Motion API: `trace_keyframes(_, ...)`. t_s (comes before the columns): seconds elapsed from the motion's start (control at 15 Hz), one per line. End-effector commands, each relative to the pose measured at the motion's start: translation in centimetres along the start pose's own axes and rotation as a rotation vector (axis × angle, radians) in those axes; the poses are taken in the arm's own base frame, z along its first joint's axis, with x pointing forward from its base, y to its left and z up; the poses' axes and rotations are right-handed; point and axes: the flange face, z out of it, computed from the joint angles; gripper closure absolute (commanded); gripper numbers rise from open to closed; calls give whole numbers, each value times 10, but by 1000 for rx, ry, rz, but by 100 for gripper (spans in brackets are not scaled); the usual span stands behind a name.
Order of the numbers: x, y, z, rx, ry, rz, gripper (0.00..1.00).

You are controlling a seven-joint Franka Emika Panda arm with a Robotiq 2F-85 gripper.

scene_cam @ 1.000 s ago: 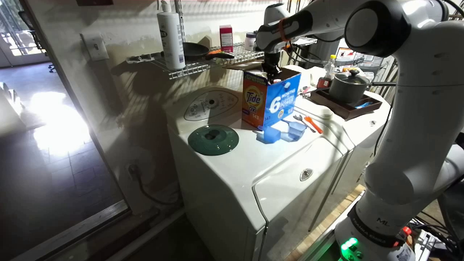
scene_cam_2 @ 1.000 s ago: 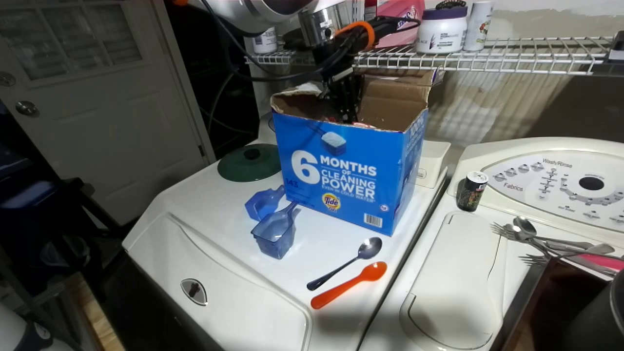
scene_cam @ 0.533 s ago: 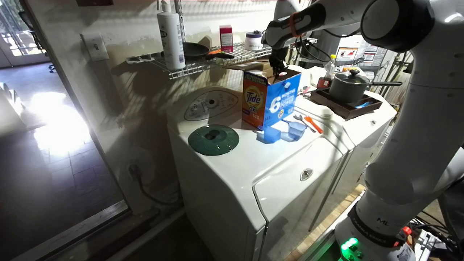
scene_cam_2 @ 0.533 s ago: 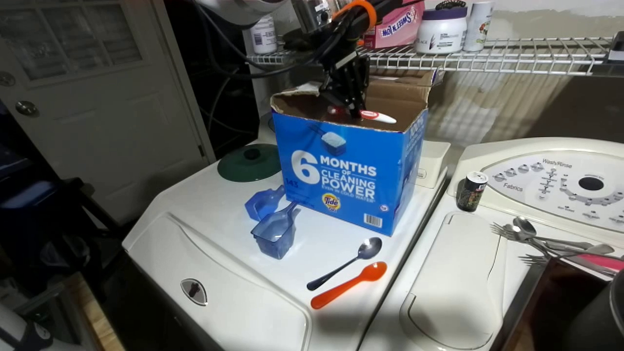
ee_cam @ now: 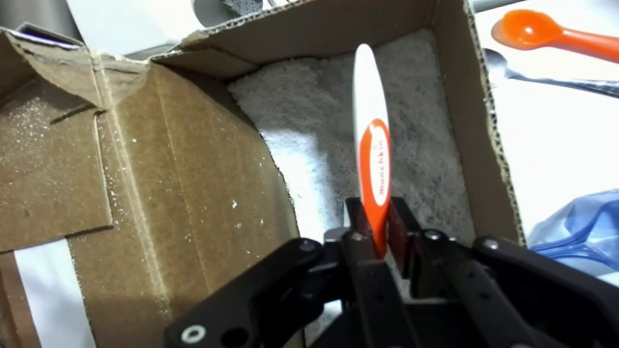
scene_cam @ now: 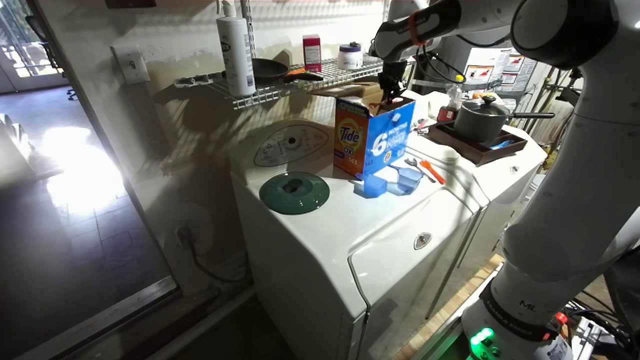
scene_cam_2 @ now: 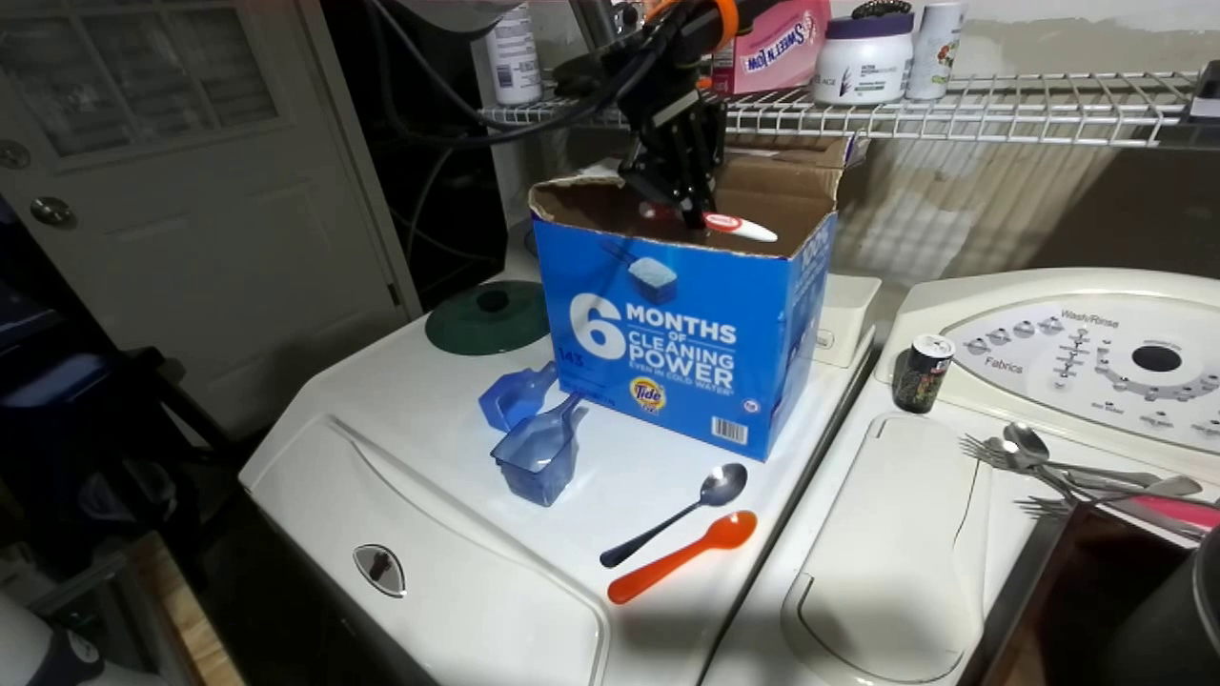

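Observation:
My gripper (ee_cam: 379,211) is shut on a slim white and orange handled utensil (ee_cam: 370,106) marked "munchkin". One white end points away from the fingers; the part behind the fingers is mostly hidden. The gripper is at the mouth of an opened blue and orange Tide box (scene_cam_2: 658,333), its fingertips about level with the rim. Whitish-grey powder (ee_cam: 416,101) lies inside the box, below the utensil. In an exterior view, the white tip of the utensil shows just above the front rim, with a reddish bit on the far side of the fingers.
Two blue scoops (scene_cam_2: 538,467), a dark-handled spoon (scene_cam_2: 677,516) and an orange spoon (scene_cam_2: 681,562) lie before the box. A green lid (scene_cam: 295,192) lies beside it. A wire shelf (scene_cam_2: 1029,114) runs behind the arm. A pot (scene_cam: 480,120) stands in a brown tray (scene_cam: 477,159).
The gripper has risen from deeper in the box and tilted, bringing the utensil's white end into sight. The arm has shifted rightward in an exterior view. The box has stayed put.

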Motion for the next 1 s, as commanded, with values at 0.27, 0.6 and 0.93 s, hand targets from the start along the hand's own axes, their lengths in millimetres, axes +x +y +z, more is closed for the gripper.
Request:
trace_keyframes(0.27, -15, -14, -31, 111, 57, -9, 96)
trace_keyframes(0.6, -27, -21, -60, 190, 10, 9, 96)
trace_keyframes(0.93, -26, -36, -62, 339, 27, 1, 96)
